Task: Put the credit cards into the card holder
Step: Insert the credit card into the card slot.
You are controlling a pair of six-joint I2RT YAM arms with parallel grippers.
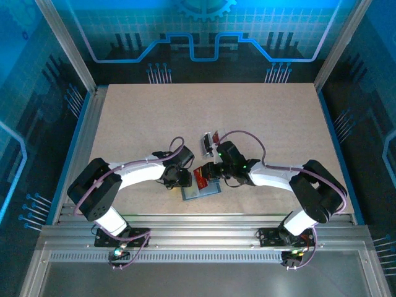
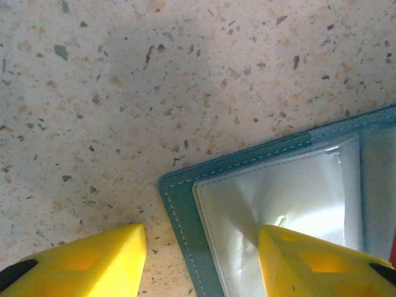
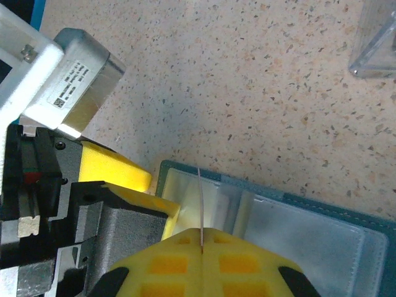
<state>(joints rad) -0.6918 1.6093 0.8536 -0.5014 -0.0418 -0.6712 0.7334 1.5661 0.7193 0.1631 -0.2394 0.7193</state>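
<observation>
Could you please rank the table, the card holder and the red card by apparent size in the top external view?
1. table
2. card holder
3. red card
The last two are both partly covered, so that gap is less sure.

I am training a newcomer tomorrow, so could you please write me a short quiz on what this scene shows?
1. True or false: the right gripper is shut on a thin card.
2. How does the card holder lie on the table? A: closed; B: open, pockets facing up; C: standing on edge.
3. Fill in: the fingers of the left gripper stand apart and straddle the card holder's ____, one over its clear pocket, one over bare table.
Key: 1 true; 2 B; 3 corner.
</observation>
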